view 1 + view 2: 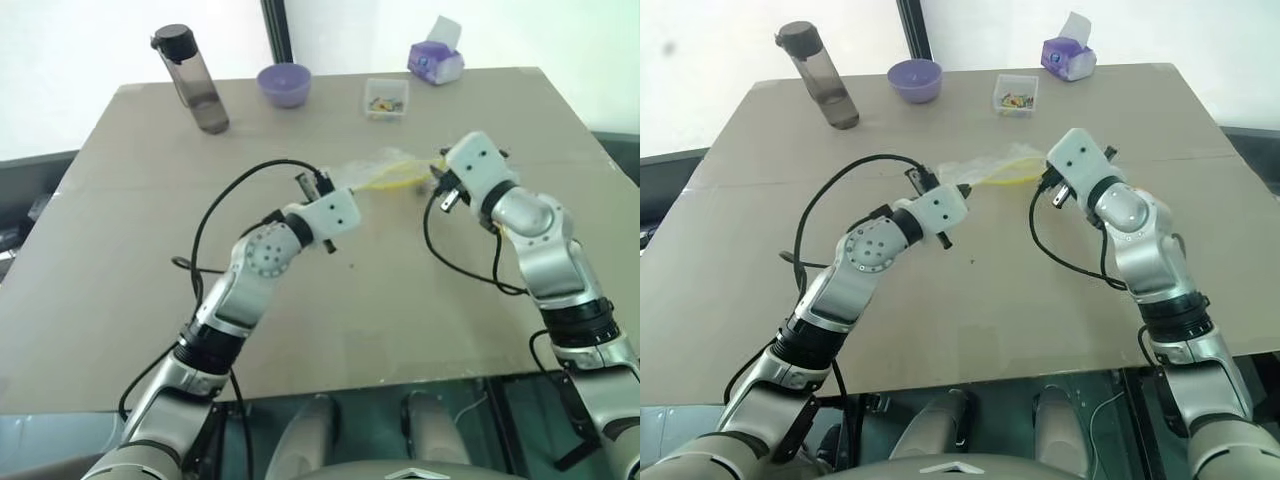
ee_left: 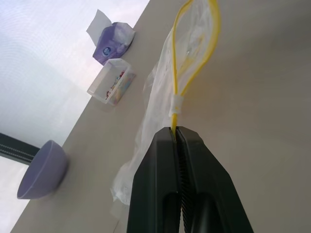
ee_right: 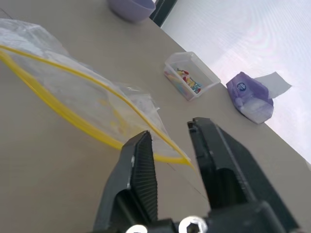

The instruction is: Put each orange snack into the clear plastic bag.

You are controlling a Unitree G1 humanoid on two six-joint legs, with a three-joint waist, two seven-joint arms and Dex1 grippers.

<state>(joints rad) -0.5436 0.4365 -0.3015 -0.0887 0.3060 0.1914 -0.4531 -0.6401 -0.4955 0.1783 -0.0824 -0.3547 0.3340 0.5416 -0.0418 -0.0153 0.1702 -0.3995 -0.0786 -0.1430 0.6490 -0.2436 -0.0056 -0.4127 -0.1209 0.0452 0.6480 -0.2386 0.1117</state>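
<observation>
One clear plastic bag (image 2: 160,92) is hanging from the left gripper (image 2: 176,132), which is pinching its yellow strip. The right gripper (image 3: 170,141) is standing released, just beside the bag's rim. One purple bowl (image 1: 284,84) and one bottle (image 1: 192,78) are sitting well beyond both.

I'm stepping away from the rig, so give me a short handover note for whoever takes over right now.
Left claw: shut on the clear plastic bag's yellow zip strip at one end.
Right claw: open, at the bag's other end, holding nothing.
Bag: mid-table, mouth parted; no orange snack can be made out inside it or on the table.
Done: bag gripped by one end.
Left: find the snack, put it in the bag.
</observation>
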